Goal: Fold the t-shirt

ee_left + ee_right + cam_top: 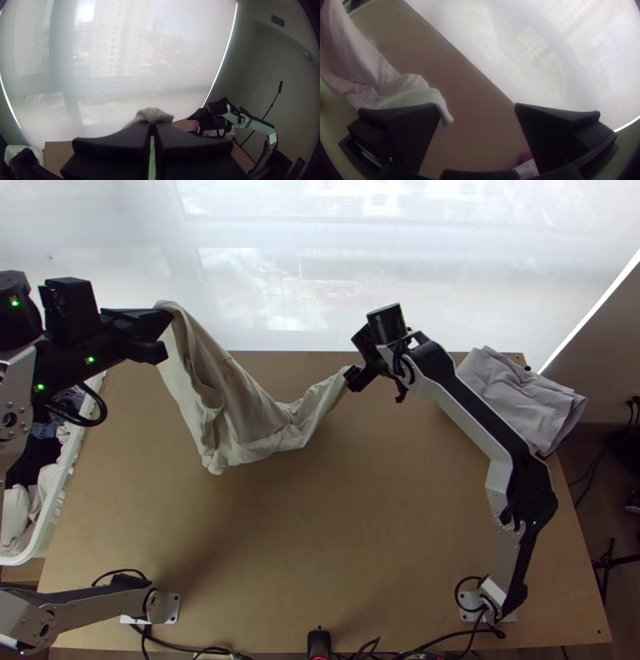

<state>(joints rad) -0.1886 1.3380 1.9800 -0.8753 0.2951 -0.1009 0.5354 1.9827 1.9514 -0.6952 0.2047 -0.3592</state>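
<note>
My left gripper [166, 332] is high at the upper left in the top view, shut on one end of the cream t-shirt [232, 396]. The shirt hangs bunched from it, its lower part sagging toward the table and another end stretching right. My right gripper [352, 377] is at that right end. From the left wrist, the shirt's gripped part [154, 115] rises beyond the closed left gripper [152, 125]. The right wrist view has the right gripper [477, 106] open, with the shirt [410, 88] beside and behind one finger, not between both.
A folded grey cloth [520, 396] lies at the table's far right corner. At the left edge stands a white basket [50, 524] holding dark and white cloths. Bare wooden table [320, 532] spreads in front of the shirt, with cables along its near edge.
</note>
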